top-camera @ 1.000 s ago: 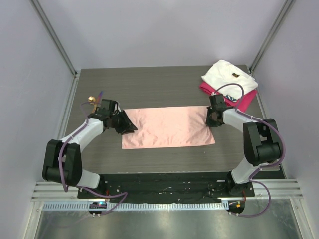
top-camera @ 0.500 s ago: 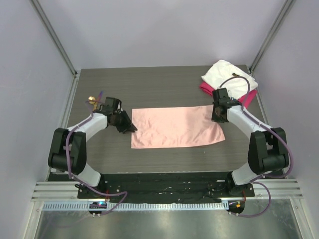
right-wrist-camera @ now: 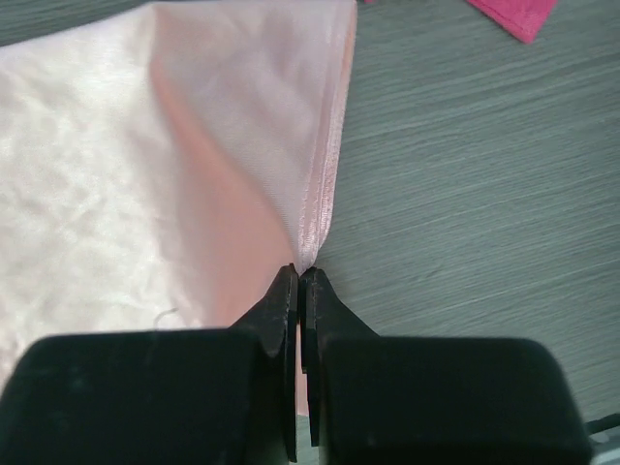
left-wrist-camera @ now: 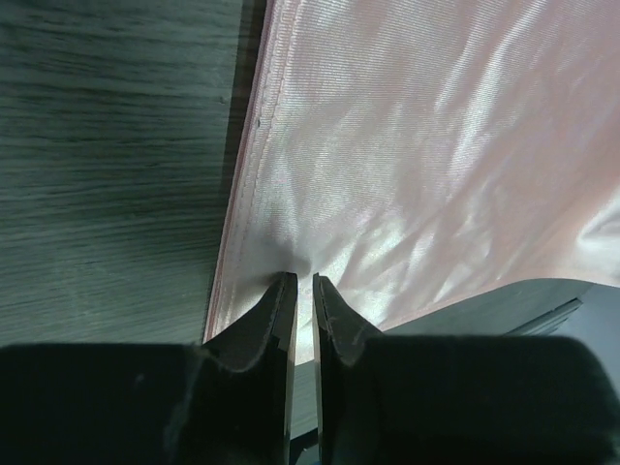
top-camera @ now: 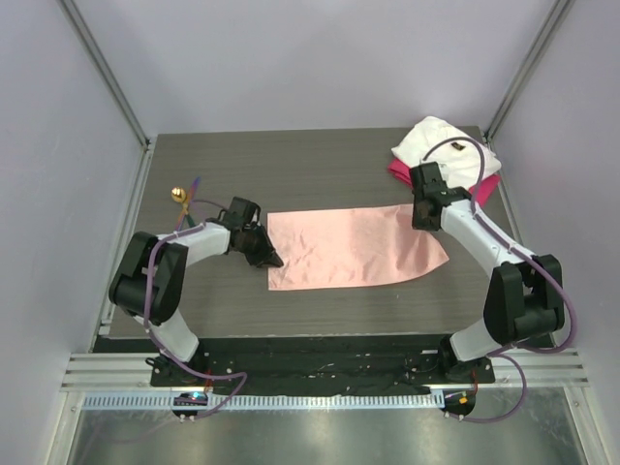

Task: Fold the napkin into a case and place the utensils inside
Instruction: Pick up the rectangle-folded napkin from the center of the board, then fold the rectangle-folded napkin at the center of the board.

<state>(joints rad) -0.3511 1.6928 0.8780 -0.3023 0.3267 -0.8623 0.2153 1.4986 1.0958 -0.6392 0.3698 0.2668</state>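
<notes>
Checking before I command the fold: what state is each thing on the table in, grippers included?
napkin: spread out, not yet a case, right end puckered
left gripper: slightly open, at the napkin just in from its left edge
right gripper: shut on the napkin's right edge
utensils: lying loose, left of the napkin
white cloth: folded, on the magenta cloth
magenta cloth: folded, mostly covered

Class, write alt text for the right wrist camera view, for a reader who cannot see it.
The right gripper has its black jaws shut on the hemmed edge of a shiny salmon-pink napkin, which creases away from the pinch over a dark wood-grain table. A corner of magenta cloth shows at the top right.
</notes>
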